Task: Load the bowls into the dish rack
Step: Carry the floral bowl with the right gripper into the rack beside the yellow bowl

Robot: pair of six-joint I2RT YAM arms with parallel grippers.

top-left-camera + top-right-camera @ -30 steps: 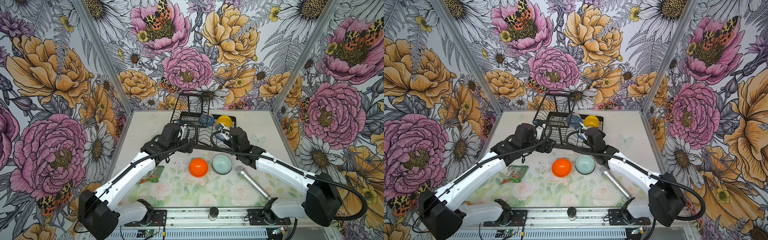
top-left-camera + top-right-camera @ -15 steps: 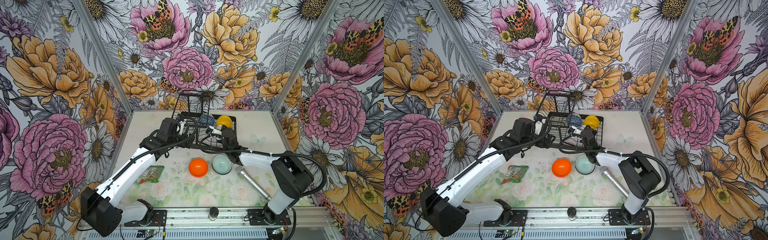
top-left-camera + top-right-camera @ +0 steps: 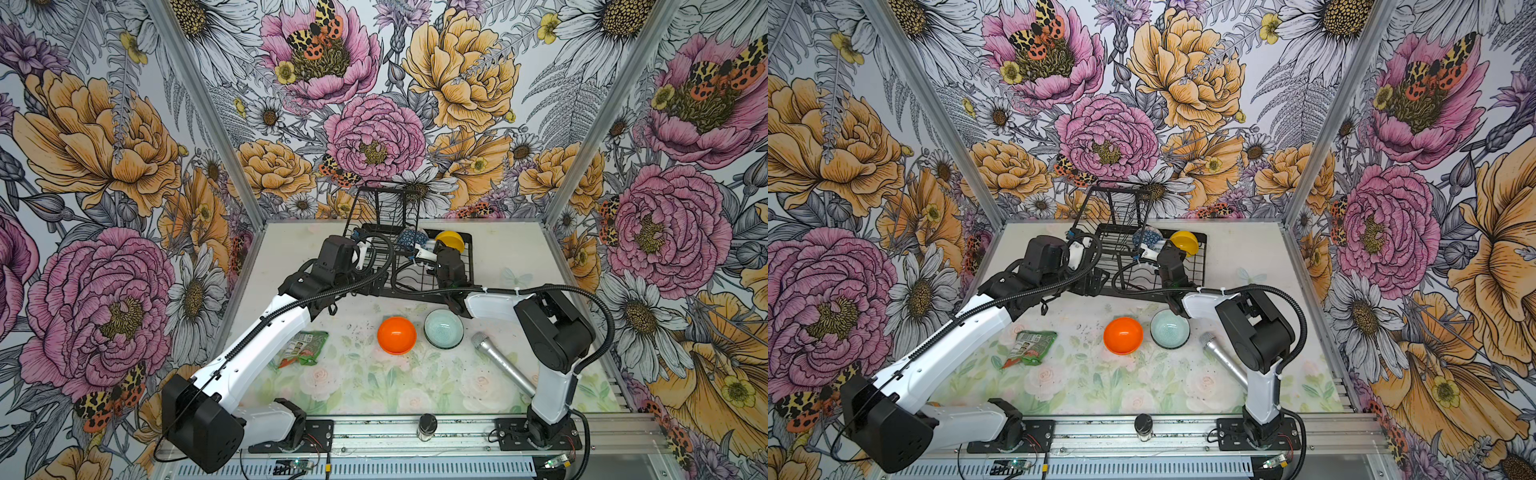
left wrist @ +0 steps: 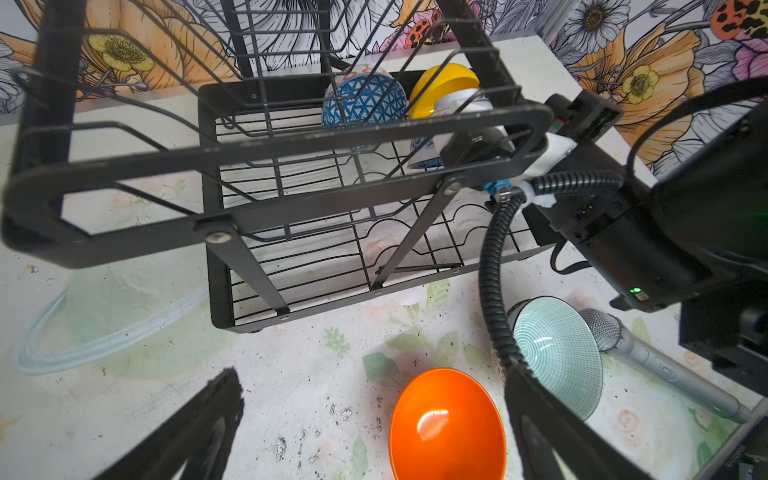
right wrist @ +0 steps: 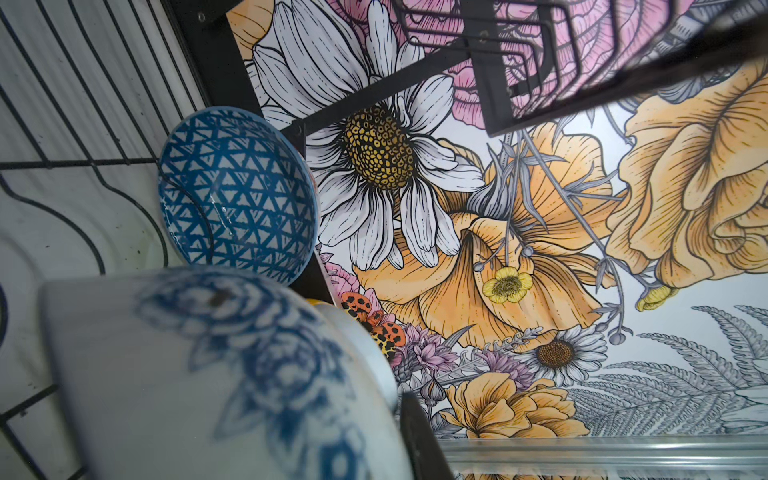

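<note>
I see the dish rack [image 4: 291, 151] at the middle of the worktop's back edge. Two bowls are loaded. The blue patterned bowl [image 3: 411, 239] and the yellow bowl [image 3: 449, 240] stand on edge, side by side, in the back right corner of the rack's lower tray.

A third bowl is going in. My right claw [image 3: 420, 250] reaches inside the lower tray, just in front of those two. It is clenched on the rim of the white-and-blue flowered bowl [image 5: 208, 374]. My left claw [image 4: 372, 376] hangs spread wide and empty at the rack's front left side.

Two bowls are left on the worktop. The orange bowl [image 3: 396, 335] and the pale green bowl [image 3: 443, 328] sit near the middle, close together, just in front of the rack. I count five bowls and see no other.

A bowl is round and has no long axis, so what matters is where the mouth faces. The orange and green mouths face up. The flowered bowl is tipped onto its side, outer wall toward the right wrist camera. I cannot tell exactly where its mouth points. In that view the blue bowl's hollow seems turned toward the claw.
</note>
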